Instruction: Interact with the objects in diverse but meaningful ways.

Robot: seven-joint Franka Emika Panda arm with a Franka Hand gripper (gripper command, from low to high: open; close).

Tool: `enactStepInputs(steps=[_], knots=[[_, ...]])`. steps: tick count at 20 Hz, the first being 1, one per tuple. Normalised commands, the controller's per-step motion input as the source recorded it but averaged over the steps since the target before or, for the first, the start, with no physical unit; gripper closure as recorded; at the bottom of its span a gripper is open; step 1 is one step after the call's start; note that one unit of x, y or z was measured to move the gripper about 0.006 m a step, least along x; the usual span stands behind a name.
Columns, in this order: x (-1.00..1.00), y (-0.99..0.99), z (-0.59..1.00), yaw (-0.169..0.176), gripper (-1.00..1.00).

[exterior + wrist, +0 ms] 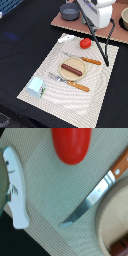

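Note:
A red tomato [85, 43] [71, 144] lies near the far edge of the striped placemat [100, 85]. Beside it, at the mat's far corner, is the white oblong piece [66, 38] [15, 188]. A dark brown sausage [72, 69] [120, 247] rests on a round wooden plate [75, 62] [112, 218] in the middle of the mat. The small pale blue carton [35, 86] stands on the mat's near corner at the exterior view's left. My gripper [90, 19] hangs above and behind the tomato. Its fingers cannot be made out, and only a dark blur of one shows at the left edge of the wrist view.
A wooden-handled knife [82, 59] [92, 198] lies behind the plate and a fork [69, 82] in front of it. A grey pot [70, 11] and a bowl [125, 20] sit on a brown board [62, 22] at the back. A black cable [102, 50] trails from the arm.

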Motion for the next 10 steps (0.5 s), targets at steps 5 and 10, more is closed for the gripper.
enactStepInputs(steps=[5, 10], knots=[[-0.96, -0.11, -0.56, 0.031, -1.0], [-1.0, -0.07, -0.32, 0.0, -1.0]])
